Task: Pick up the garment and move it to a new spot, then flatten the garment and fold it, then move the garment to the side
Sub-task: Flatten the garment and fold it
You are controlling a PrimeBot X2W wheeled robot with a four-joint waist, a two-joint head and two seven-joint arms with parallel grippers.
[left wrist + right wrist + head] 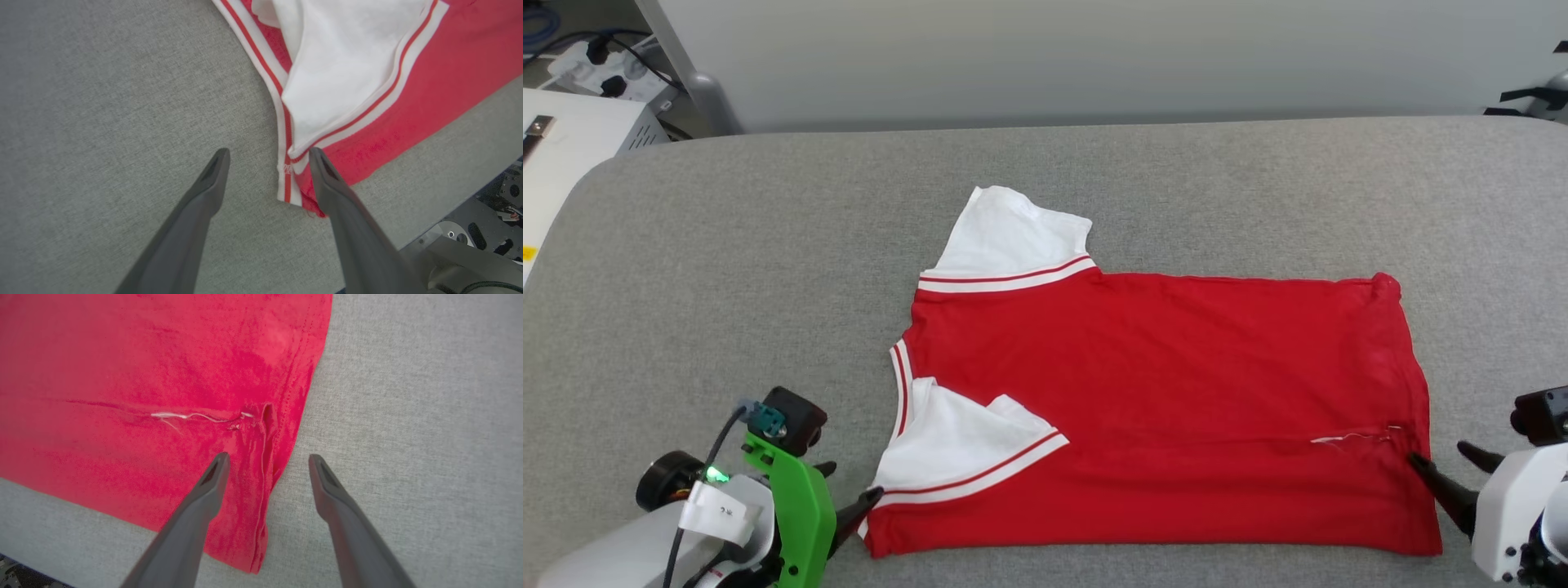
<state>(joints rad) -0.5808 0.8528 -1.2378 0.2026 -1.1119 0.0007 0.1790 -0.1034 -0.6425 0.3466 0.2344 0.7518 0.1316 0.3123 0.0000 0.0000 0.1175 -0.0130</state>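
left gripper (854, 480) at shirt (1160, 392) sleeve corner, right gripper (1439, 453) at hem corner; both wide open, empty; risk: fingertips over cloth drag it on retreat, spoiling the fold

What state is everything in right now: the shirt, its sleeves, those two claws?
garment: lying flat on the table, unheld.
near sleeve: folded onto the red body.
far sleeve: spread out.
left claw: open, at the collar-end corner.
right claw: open, straddling the hem edge.
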